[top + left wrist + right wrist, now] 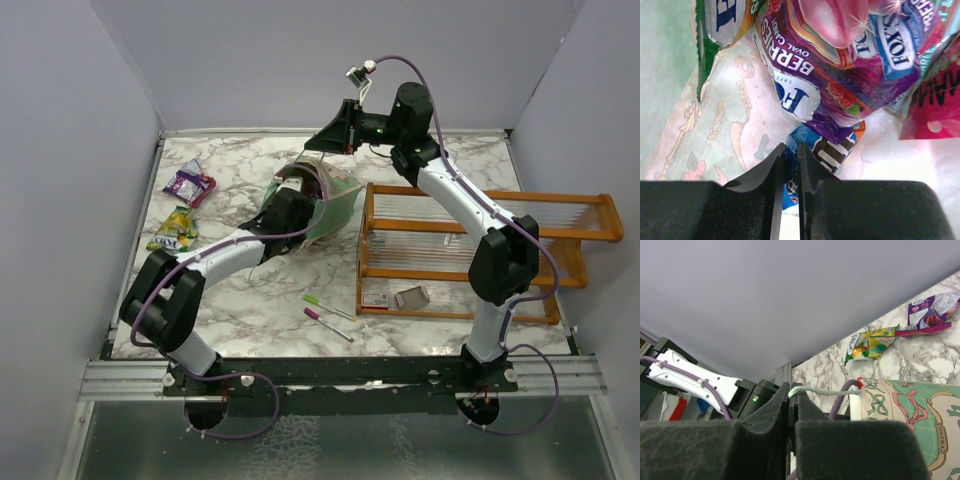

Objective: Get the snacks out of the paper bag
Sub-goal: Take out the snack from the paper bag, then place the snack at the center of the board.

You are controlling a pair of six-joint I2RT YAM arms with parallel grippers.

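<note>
The paper bag (335,205) lies tilted at the table's middle, mouth toward my left arm. My left gripper (791,150) is deep inside it, shut on a blue snack packet (805,137). Above it lie a purple berries candy packet (840,75) and a pink packet (935,105). My right gripper (792,389) is shut on the bag's string handle (825,391) and holds it up at the bag's far side (322,143). Two snacks lie out on the table at far left: a purple one (189,183) and a yellow-green one (174,230).
An orange wooden rack (470,250) stands right of the bag, with a small packet (411,297) on its near shelf. Two thin pens, green (328,306) and pink (328,324), lie near the front middle. Grey walls enclose the table.
</note>
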